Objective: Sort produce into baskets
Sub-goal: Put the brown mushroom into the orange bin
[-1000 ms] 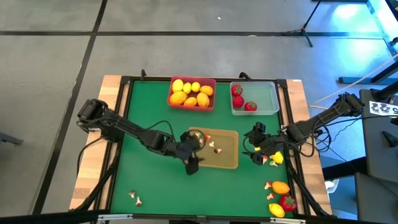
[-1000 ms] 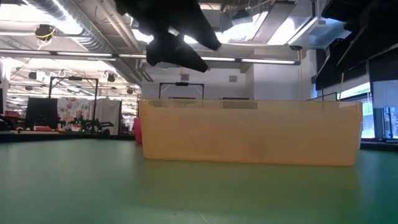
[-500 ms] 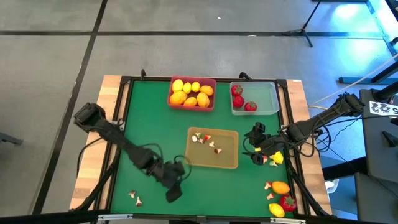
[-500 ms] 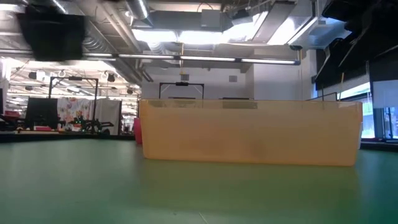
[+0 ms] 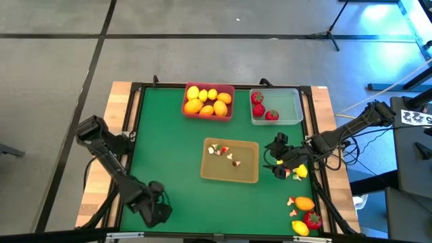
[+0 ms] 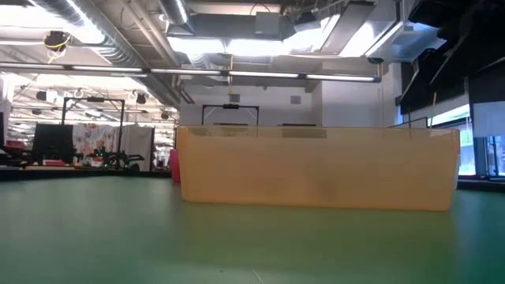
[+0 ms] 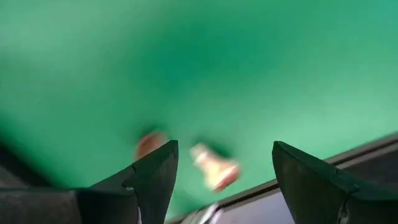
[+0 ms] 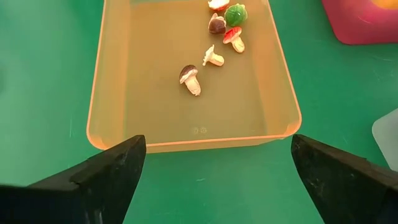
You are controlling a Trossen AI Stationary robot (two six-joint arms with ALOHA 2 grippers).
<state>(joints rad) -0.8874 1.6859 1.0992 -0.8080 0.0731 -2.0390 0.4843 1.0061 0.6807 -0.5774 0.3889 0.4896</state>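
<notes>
Green matting covers the worktop point(image 5: 169, 155), framed in black on pale wood; beyond it we see grey floor above and a lit hall in the low view. Compared with half a second ago, the left gripper point(image 5: 156, 213) has travelled from beside the tan basket point(image 5: 230, 161) to the near left corner, where it now hangs with jaws spread over two mushroom pieces point(image 7: 213, 167). The right gripper point(image 5: 279, 162) has not shifted; it sits open just right of the tan basket. We find that basket holding several mushroom bits point(image 8: 190, 79) plus a small green piece point(image 8: 235, 14). The pink-red basket point(image 5: 208, 100) holds yellow and orange lemons point(image 5: 205, 102). The clear basket point(image 5: 276, 106) holds three red fruits point(image 5: 258, 104). Loose produce point(image 5: 304, 212) lies at the near right corner.
</notes>
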